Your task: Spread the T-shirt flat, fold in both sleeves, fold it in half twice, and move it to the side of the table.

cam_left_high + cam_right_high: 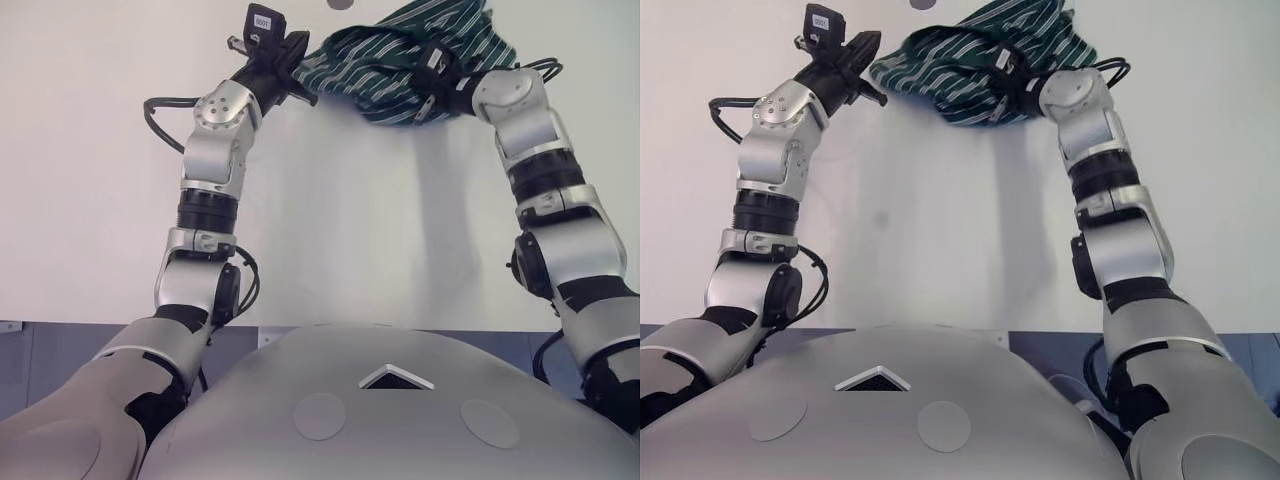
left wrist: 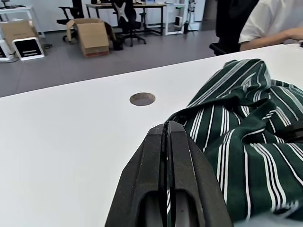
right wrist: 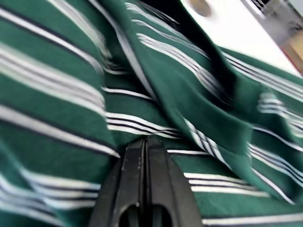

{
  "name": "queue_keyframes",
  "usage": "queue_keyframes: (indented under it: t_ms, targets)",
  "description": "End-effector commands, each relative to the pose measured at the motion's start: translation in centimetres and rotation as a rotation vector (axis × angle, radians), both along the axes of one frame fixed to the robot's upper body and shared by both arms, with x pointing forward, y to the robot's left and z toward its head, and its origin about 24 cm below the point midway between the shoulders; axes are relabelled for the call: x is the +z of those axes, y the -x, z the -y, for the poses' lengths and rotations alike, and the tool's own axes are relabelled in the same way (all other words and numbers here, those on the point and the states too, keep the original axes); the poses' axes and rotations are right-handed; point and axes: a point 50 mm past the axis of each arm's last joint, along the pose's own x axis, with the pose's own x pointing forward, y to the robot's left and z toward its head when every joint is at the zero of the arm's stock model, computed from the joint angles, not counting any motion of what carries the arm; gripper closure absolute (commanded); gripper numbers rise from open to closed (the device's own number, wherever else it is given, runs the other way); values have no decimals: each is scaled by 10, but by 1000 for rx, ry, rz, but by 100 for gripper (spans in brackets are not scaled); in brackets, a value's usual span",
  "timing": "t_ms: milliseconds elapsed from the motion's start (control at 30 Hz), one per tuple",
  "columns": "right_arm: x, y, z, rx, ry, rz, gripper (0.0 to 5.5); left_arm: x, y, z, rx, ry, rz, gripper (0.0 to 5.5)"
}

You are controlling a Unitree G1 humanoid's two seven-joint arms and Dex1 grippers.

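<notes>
My left pincer (image 2: pixel 166 126) is closed on the edge of the crumpled T-shirt (image 1: pixel 400 55), at the far side of the table (image 1: pixel 340 220). My right pincer (image 3: pixel 146 140) is clamped in its folds. Step in hand: spreading. Next, I judge: draw the cloth apart, flat.

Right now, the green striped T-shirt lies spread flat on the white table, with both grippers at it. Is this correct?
Not flat: the T-shirt lies bunched on the table, as the left eye view shows. The left gripper and right gripper are at it.
</notes>
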Motion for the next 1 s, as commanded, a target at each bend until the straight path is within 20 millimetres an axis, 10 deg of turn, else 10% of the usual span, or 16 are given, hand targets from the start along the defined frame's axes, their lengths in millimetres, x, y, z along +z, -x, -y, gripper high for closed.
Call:
queue_keyframes:
  t_ms: [33,233,400,733,1000]
  targets:
    - [-9,63,-15,197,-82,-177,550,1,20,-22,-139,-108,-72,487]
    - [42,83,-27,130,-248,-143,550,29,67,-64,-373,-274,-178,411]
    - [37,67,-19,-9,-197,-63,550,34,113,-85,-549,-356,-365,411]
    - [38,46,-8,-91,-168,19,550,-31,133,-86,-521,-482,-574,411]
    - [38,-1,16,-23,-33,240,550,-47,128,-99,-522,-586,-580,546]
